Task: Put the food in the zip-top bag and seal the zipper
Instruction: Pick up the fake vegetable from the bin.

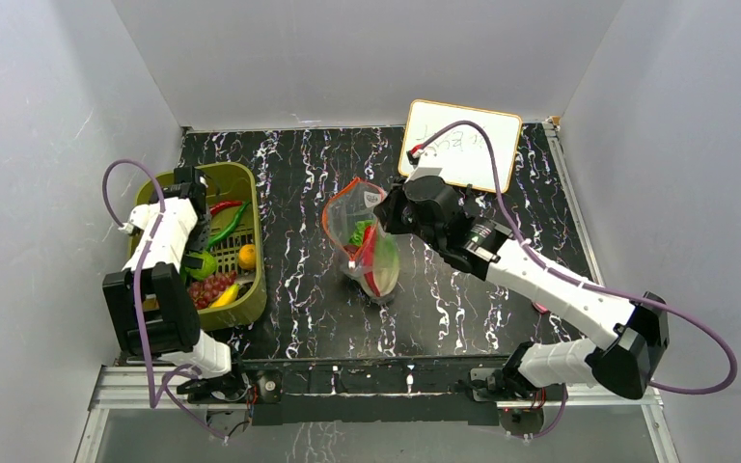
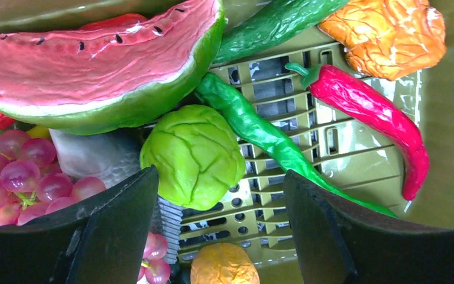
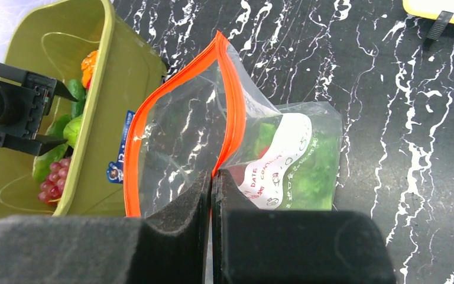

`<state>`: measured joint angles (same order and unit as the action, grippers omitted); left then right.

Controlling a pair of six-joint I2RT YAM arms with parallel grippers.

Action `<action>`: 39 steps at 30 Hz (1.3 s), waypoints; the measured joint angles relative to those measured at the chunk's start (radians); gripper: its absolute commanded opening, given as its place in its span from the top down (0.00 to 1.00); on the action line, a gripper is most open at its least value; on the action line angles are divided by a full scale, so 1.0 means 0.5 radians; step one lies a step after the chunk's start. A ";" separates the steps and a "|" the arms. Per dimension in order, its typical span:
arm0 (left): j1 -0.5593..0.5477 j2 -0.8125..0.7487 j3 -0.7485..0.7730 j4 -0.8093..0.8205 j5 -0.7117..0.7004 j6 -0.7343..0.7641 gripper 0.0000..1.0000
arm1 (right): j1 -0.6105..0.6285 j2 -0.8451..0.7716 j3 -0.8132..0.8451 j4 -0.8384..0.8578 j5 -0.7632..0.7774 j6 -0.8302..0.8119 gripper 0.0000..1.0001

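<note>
Step judged in hand: loading, i.e. one more pick from the basket (image 1: 259,260); sealing not yet begun.

Inside the basket, the left hand (image 2: 213,204) was poised w/ fingers spread wide. Nothing was gripped, and no contact could be made out. The pale green cabbage (image 2: 192,155) lay btwn the two fingers, just past their tips, so it was taken as the likely target. Also noted in the basket: a watermelon slice (image 2: 94,65), grapes (image 2: 18,171), a green chilli (image 2: 254,127) just beside the cabbage, and a red chilli (image 2: 372,112).

Nxt move, as judged: the hand to be lowered around the cabbage and closed w/o catching the green chilli. The piece would then be carried right of the basket to the bag mouth.

Right of the basket, near it on the bench (image 1: 502,289), the zip-top bag (image 3: 183,136) was held up w/ its mouth open. Green and red pcs (image 3: 313,171) were seen inside it. The zipper (image 3: 232,106) was unsealed, its two sides bowed apart.

On the bag's side away from the basket, the right hand (image 3: 211,183) was closed tight, pads pinching the zipper strip partway along one side of the mouth. Nothing else was held. That grip was judged necessary to keep the mouth open for the drop.
</note>
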<state>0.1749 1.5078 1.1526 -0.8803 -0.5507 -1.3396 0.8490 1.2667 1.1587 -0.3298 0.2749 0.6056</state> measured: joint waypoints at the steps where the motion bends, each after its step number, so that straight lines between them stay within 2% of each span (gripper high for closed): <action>1: 0.001 0.011 0.001 -0.002 -0.008 -0.002 0.26 | 0.000 0.009 0.008 -0.007 0.002 -0.003 1.00; 8: 0.009 0.173 0.128 -0.093 -0.047 -0.043 0.26 | 0.000 0.133 0.162 -0.035 0.023 -0.053 1.00; 16: 0.013 0.300 0.156 -0.195 -0.049 -0.096 0.33 | 0.000 0.139 0.228 -0.095 0.040 -0.110 1.00; 17: 0.013 0.315 0.156 -0.201 -0.038 -0.101 0.36 | 0.000 0.139 0.237 -0.100 0.043 -0.114 1.00; 20: 0.013 0.344 0.154 -0.201 -0.018 -0.117 0.56 | 0.000 0.139 0.244 -0.112 0.054 -0.118 1.00; 21: 0.013 0.344 0.152 -0.198 -0.018 -0.125 0.59 | 0.000 0.139 0.244 -0.116 0.056 -0.118 1.00; 30: 0.013 0.320 0.141 -0.192 -0.020 -0.127 0.71 | 0.000 0.134 0.243 -0.120 0.061 -0.115 1.00; 39: 0.013 0.071 0.143 -0.188 -0.021 -0.093 0.73 | 0.000 0.052 0.171 -0.111 0.060 -0.100 1.00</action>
<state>0.1814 1.5433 1.2240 -0.9745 -0.5613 -1.3861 0.8490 1.2926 1.2442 -0.3851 0.3046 0.5556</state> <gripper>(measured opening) 0.530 0.009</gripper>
